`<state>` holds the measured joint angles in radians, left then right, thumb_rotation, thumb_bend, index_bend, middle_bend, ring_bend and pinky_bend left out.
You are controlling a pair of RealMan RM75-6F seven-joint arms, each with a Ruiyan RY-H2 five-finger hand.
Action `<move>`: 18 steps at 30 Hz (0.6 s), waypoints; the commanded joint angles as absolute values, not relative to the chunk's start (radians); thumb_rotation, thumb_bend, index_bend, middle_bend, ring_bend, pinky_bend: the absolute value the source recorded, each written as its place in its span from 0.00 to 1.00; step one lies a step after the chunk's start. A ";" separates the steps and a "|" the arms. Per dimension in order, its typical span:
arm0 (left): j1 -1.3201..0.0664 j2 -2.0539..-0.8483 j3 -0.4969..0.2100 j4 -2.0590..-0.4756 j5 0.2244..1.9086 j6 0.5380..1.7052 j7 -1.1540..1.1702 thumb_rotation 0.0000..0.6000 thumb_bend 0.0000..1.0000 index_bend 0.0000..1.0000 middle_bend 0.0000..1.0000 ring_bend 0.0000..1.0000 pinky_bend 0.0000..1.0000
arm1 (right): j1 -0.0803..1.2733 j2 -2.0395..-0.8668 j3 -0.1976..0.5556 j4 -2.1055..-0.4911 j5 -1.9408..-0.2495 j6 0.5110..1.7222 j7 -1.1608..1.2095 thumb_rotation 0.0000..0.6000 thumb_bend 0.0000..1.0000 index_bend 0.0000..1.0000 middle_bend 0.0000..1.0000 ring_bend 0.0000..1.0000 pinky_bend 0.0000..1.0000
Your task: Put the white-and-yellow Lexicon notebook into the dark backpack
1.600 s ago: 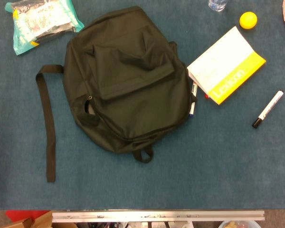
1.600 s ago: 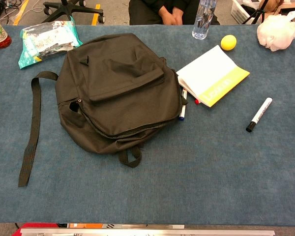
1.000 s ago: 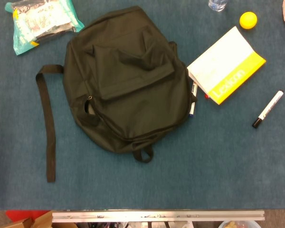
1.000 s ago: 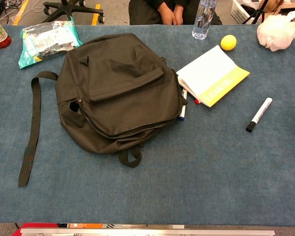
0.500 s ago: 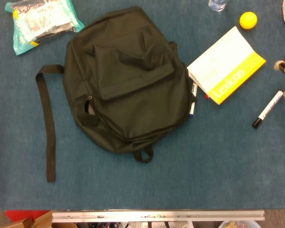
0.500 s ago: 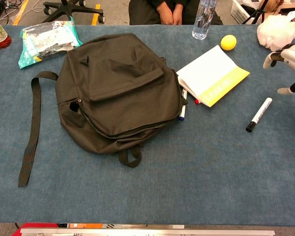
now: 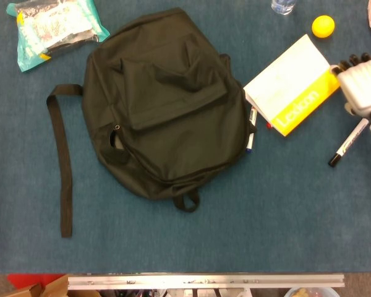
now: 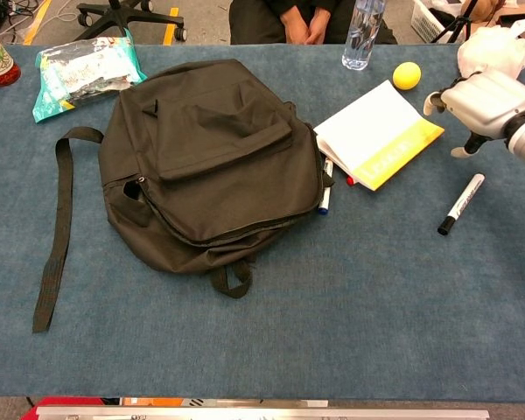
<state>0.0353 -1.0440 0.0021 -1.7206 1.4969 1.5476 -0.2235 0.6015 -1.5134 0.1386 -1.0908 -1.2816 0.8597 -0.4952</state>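
One robot hand (image 7: pixel 360 86) in view, the right, empty with fingers loosely curled, just beside notebook (image 7: pixel 295 85) at its three o'clock; long axis two-to-eight o'clock, backpack (image 7: pixel 164 102) adjoining.

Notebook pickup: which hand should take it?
Right. The right hand hangs empty beside the notebook's yellow edge, not touching it. The left hand is in neither view.

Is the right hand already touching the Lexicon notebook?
Apart. In the chest view, blue table shows between the right hand and the Lexicon notebook; the head view overlaps them misleadingly.
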 commanded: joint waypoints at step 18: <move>0.045 -1.032 0.000 -1.706 1.487 1.546 -0.257 1.00 0.10 0.26 0.19 0.10 0.08 | 0.693 -1.669 0.096 -0.865 -1.348 0.836 -0.467 1.00 0.12 0.31 0.34 0.25 0.28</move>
<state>0.0450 -1.0324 -0.0001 -1.7056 1.4869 1.5457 -0.2570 0.6898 -1.6625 0.0989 -0.8731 -1.3443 0.8361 -0.4703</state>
